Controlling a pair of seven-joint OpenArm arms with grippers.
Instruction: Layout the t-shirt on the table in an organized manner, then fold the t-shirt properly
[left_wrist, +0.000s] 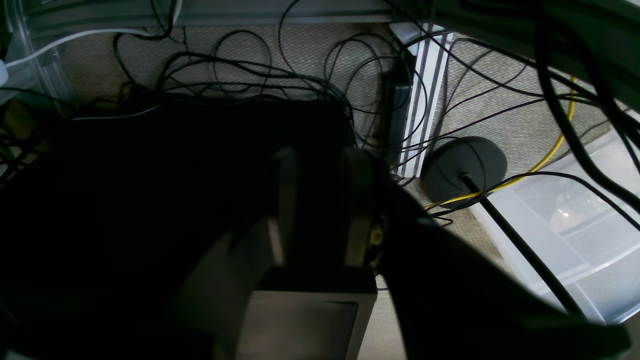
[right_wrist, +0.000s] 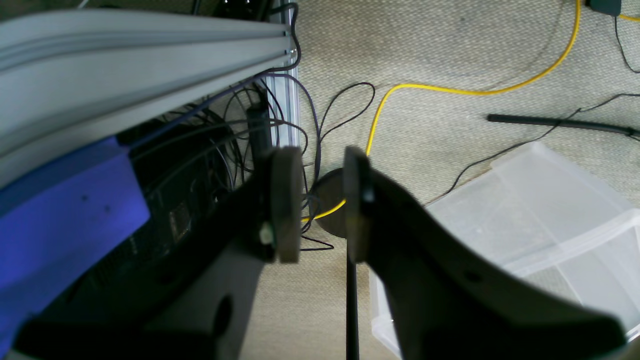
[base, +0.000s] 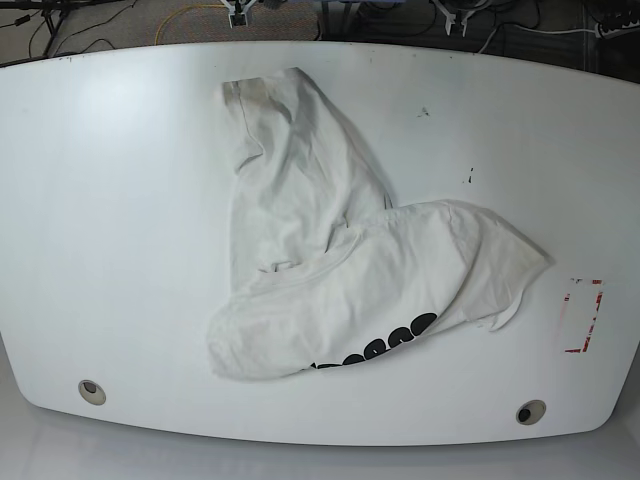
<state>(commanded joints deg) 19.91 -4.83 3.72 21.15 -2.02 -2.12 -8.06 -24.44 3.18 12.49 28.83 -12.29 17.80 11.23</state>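
The white t-shirt (base: 330, 260) lies crumpled and partly folded over itself in the middle of the white table (base: 100, 200). One part of it reaches toward the far edge, and black lettering (base: 385, 345) shows along its near hem. The tips of both grippers appear at the top edge of the base view. Both hang beside the table and look down at the floor. The left gripper (left_wrist: 320, 165) has its fingers slightly apart over a dark box, holding nothing. The right gripper (right_wrist: 320, 160) is likewise open and empty above the carpet.
The table has two round holes (base: 91, 391) (base: 530, 411) near its front edge and red tape marks (base: 585, 315) at the right. On the floor are tangled black cables (left_wrist: 280, 75), a yellow cable (right_wrist: 450, 90), a clear plastic bin (right_wrist: 540, 225) and a round dark stand base (left_wrist: 462, 165).
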